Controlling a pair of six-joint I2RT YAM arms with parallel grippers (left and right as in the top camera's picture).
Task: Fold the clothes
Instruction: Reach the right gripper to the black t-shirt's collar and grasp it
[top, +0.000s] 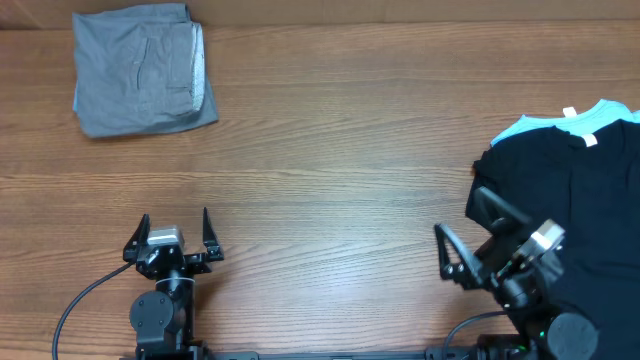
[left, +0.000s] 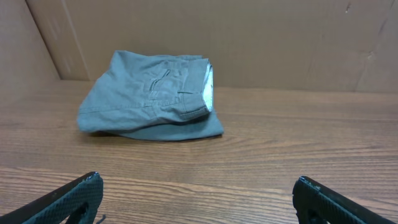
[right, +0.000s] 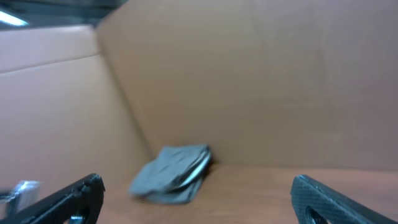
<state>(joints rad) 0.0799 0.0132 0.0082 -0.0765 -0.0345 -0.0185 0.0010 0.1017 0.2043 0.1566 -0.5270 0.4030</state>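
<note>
A black T-shirt (top: 570, 190) with a small white neck label lies rumpled at the table's right edge, on top of a light-blue T-shirt (top: 535, 125) whose collar peeks out behind it. A folded grey garment (top: 140, 68) rests at the far left corner; it also shows ahead in the left wrist view (left: 152, 96) and, blurred, in the right wrist view (right: 174, 173). My left gripper (top: 172, 235) stands open near the front edge, nothing between its fingers. My right gripper (top: 468, 228) is open too, angled leftward, just beside the black shirt's near-left edge.
The wooden table (top: 330, 180) stretches between the two piles. Brown cardboard walls (left: 249, 37) close off the far side and the left side.
</note>
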